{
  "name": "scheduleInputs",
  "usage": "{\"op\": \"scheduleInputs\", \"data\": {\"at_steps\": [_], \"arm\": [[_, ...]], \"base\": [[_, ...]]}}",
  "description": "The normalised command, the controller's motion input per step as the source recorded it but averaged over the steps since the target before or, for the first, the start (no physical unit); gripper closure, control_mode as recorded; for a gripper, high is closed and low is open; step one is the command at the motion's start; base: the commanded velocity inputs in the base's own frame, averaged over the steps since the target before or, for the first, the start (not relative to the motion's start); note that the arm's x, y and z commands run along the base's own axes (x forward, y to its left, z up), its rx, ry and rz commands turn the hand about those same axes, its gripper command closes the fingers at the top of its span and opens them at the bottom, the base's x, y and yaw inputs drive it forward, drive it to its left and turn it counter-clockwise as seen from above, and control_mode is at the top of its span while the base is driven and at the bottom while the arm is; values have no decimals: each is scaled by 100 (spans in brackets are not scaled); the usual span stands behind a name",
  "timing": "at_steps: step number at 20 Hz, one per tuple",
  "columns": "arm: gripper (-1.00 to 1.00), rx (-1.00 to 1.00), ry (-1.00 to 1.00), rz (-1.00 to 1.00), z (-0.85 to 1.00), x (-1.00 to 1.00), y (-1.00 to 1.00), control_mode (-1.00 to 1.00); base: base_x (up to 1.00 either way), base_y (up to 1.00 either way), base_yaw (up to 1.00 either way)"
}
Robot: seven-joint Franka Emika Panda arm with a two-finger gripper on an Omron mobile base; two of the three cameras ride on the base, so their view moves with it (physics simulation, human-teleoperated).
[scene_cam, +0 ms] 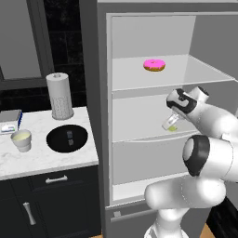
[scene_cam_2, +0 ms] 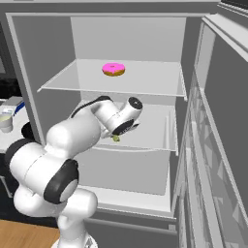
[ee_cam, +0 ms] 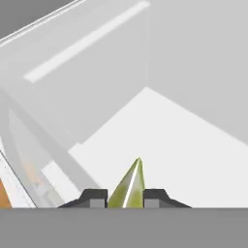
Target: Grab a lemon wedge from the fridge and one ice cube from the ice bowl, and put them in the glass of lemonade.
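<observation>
Hand view looks along the end effector [ee_cam: 125, 197] at a pale shelf inside the fridge [ee_cam: 193, 68]. Its two dark fingertips [ee_cam: 95, 198] sit close on either side of the lemon wedge [ee_cam: 129, 186], a yellow-green sliver standing on edge with its point up. The tips appear to touch the wedge, though the lower part of the grip is cut off by the edge of the view.

Left base view shows the fridge [scene_cam: 104, 116] open, the white arm reaching in over the middle shelf [scene_cam: 139, 121], the end effector [scene_cam: 172, 123] low over the wedge [scene_cam: 173, 128]. A pink doughnut [scene_cam: 154, 65] lies on the shelf above. To the left, on the marble table [scene_cam: 42, 158], stand the glass [scene_cam: 21, 140] of pale lemonade, the black ice bowl [scene_cam: 67, 138] with two cubes just beside it, and a tall white perforated cylinder [scene_cam: 59, 95] behind them.

Right base view shows the wedge [scene_cam_2: 116, 138] under the hand, near the middle shelf's front edge.
</observation>
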Motion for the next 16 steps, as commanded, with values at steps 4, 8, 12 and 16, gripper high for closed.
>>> {"op": "scheduleInputs", "data": {"at_steps": [4, 8, 12, 16], "arm": [[100, 3, -6, -5, 38, -100, -16, -100], [100, 0, 0, -12, 78, -98, -1, -100], [100, -5, 2, -22, 97, -87, 33, -100], [100, -11, 5, -24, 97, -86, 56, -100]], "base": [[0, 0, 0], [0, 0, 0], [0, 0, 0], [0, 0, 0]]}}
